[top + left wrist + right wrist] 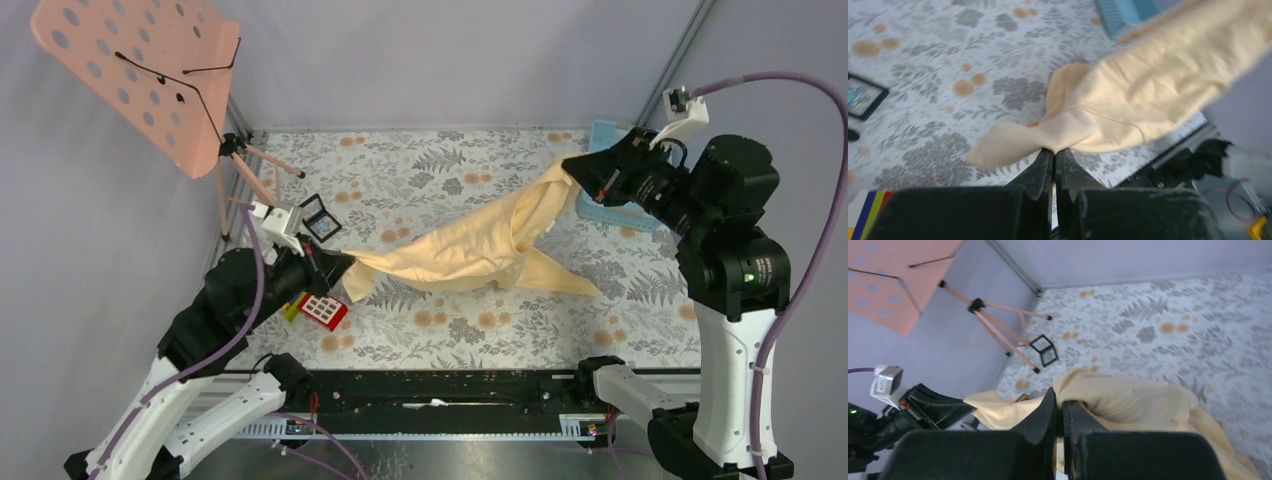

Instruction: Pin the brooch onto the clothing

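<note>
The pale yellow T-shirt (470,250) hangs stretched between my two grippers above the floral table. My left gripper (345,262) is shut on its left corner; in the left wrist view the gripper (1054,151) pinches the cloth (1128,95) at the fingertips. My right gripper (572,170) is shut on its upper right edge, raised higher; in the right wrist view the gripper (1059,395) grips a fold of the shirt (1128,400). The shirt sags in the middle and its lower part trails on the table. The brooch is not in view.
A red keypad toy (322,310) lies by the left arm. A small black-framed square (320,217) lies at the left. A pink perforated stand (140,70) on a tripod is at the back left. A light blue tray (610,200) sits behind the right gripper.
</note>
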`<move>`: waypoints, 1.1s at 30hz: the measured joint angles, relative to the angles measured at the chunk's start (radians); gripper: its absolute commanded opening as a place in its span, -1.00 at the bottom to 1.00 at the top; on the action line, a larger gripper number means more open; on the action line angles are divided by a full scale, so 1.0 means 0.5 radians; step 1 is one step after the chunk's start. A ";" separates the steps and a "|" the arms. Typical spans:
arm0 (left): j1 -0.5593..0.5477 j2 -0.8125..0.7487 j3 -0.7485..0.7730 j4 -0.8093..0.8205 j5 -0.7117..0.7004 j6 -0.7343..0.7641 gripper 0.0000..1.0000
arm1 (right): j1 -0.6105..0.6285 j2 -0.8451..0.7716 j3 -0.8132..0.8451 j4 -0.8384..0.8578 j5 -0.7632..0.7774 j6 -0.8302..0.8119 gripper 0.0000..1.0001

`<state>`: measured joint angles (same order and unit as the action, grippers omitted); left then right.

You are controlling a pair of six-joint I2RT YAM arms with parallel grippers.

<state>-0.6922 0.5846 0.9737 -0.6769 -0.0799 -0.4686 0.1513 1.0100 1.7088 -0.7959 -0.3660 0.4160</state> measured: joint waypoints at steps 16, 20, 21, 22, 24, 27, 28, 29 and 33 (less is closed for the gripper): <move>-0.522 0.114 -0.369 0.366 0.829 0.090 -1.00 | 0.661 0.548 -0.057 0.179 -0.149 0.034 -1.00; -0.678 0.284 -0.505 0.555 0.778 0.029 -0.53 | 0.732 0.803 -0.130 0.141 0.051 -0.017 -0.38; -0.706 0.343 -0.509 0.600 0.766 0.025 -0.16 | 0.735 0.872 -0.142 0.143 0.109 -0.031 -0.15; -0.742 0.423 -0.510 0.649 0.744 0.023 0.25 | 0.737 0.930 -0.161 0.148 0.151 -0.037 0.09; -0.812 0.586 -0.510 0.735 0.703 0.018 0.62 | 0.738 1.044 -0.246 0.162 0.228 -0.070 0.40; -0.872 0.739 -0.516 0.739 0.607 0.040 0.94 | 0.739 1.106 -0.459 0.204 0.283 -0.085 0.74; -0.879 0.751 -0.517 0.719 0.553 0.043 0.97 | 0.739 1.102 -0.525 0.208 0.298 -0.087 0.79; -0.879 0.746 -0.517 0.700 0.491 0.052 0.97 | 0.740 1.081 -0.613 0.217 0.333 -0.091 0.80; -0.812 0.710 -0.491 0.634 0.290 0.095 0.98 | 0.745 0.866 -0.956 0.270 0.471 -0.082 0.75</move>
<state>-1.0981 0.9394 0.7280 -0.3599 0.0650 -0.4213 0.5236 1.4429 1.2308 -0.6609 -0.1307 0.3748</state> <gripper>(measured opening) 0.985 0.896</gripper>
